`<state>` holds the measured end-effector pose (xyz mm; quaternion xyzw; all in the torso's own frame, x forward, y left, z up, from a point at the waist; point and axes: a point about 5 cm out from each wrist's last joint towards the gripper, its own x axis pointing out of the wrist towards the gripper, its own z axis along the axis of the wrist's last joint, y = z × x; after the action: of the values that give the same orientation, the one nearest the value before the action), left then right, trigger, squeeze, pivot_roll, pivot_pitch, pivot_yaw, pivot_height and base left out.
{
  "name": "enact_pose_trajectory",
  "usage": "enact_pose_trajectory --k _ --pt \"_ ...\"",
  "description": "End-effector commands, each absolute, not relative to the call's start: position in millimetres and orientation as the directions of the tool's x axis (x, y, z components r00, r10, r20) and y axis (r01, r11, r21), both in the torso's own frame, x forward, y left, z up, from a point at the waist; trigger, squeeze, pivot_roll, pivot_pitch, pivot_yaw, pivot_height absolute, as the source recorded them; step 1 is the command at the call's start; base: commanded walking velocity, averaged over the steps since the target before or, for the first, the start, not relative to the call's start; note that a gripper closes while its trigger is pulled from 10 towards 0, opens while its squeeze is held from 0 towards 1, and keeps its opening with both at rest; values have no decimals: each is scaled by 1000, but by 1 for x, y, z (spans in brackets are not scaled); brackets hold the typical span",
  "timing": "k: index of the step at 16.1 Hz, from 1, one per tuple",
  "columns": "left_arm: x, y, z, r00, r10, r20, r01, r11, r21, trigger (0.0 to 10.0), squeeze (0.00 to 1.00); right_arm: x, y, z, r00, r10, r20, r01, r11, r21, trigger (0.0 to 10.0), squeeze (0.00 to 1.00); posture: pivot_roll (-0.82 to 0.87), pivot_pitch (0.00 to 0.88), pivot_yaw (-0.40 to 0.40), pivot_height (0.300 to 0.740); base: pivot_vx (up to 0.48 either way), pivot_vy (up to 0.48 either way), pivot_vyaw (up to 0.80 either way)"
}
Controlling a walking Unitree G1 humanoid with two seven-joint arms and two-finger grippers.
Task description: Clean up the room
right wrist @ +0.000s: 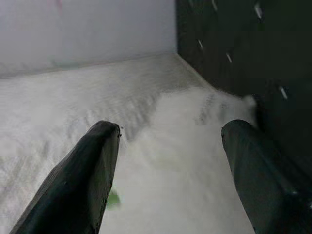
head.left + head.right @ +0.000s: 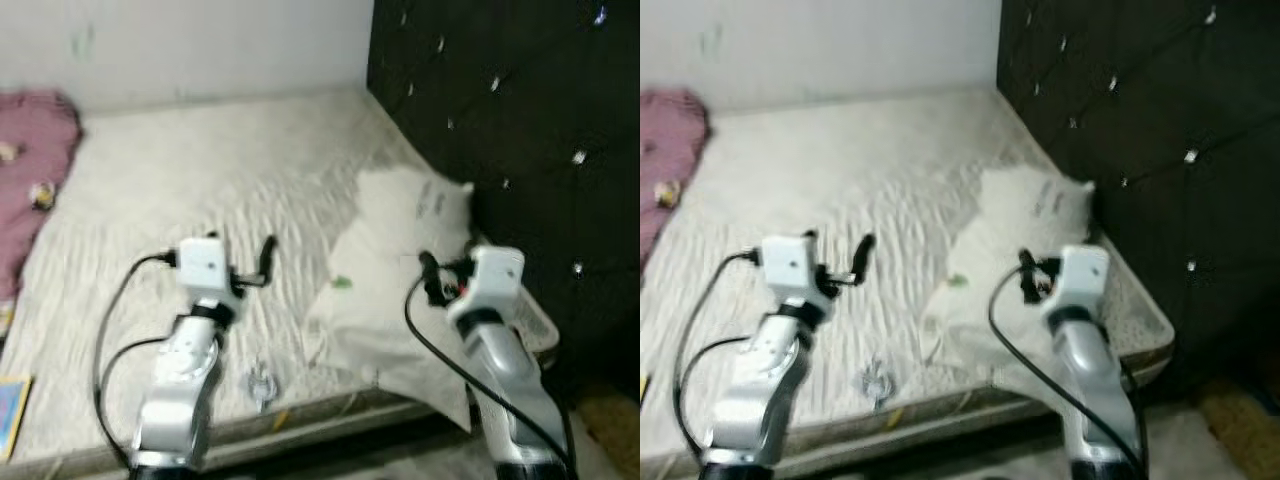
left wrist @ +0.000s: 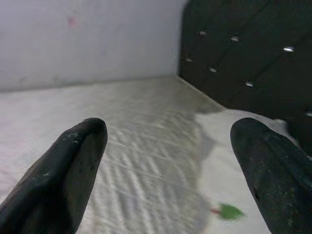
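The approach step is judged to be in hand: nothing is being held, and both arms are being raised over the near edge of the bed [image 2: 200,170]. At far left a pink blanket [image 2: 35,150] is lying bunched at the mattress edge, well apart from either arm. The left gripper [image 2: 268,258] is being held above bare quilted mattress, forearm angled up from the elbow, fingers spread wide and empty as shown in its wrist view. A small metallic item [image 2: 262,385] is lying near the front edge, just beside the left arm. Further right, a white pillow [image 2: 400,260] with a small green printed design on it is resting against the dark headboard [image 2: 520,120]. The right gripper [image 2: 428,270] is being held over the pillow, likewise spread and empty. The next move is judged to call for lowering one gripper onto the pillow.
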<state>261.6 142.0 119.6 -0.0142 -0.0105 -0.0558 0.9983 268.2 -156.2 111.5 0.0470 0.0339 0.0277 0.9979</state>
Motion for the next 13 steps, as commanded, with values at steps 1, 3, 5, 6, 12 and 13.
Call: enact_pose_trajectory --k 1,3,5,6,12,13 --pt "259 152 113 998 -60 -13 60 998 -14 10000 0 268 -147 114 995 90 -52 -85 991 102 10000 0 0 0 -9 740 0 0 0" --pt "256 152 112 999 -34 -10 34 999 -24 10000 0 263 -146 111 994 89 -56 -83 992 92 10000 0 9 0 -11 740 0 0 800" --pt "256 152 105 999 -32 -35 33 999 26 10000 0 267 -141 106 993 94 -76 -85 990 114 10000 0 18 0 -12 740 0 0 703" --pt "259 152 106 999 -38 -36 39 999 22 10000 0 270 -141 107 993 95 -73 -87 990 113 10000 0 18 0 -11 740 0 0 0" --pt "265 163 119 1000 -11 -11 11 999 39 10000 0 283 -154 120 997 70 -35 -67 994 84 10000 0 34 0 -32 740 0 122 0" --pt "260 166 113 999 -21 -35 22 999 43 10000 0 281 -152 115 997 53 -48 -48 994 96 10000 0 27 0 -30 740 0 480 0"
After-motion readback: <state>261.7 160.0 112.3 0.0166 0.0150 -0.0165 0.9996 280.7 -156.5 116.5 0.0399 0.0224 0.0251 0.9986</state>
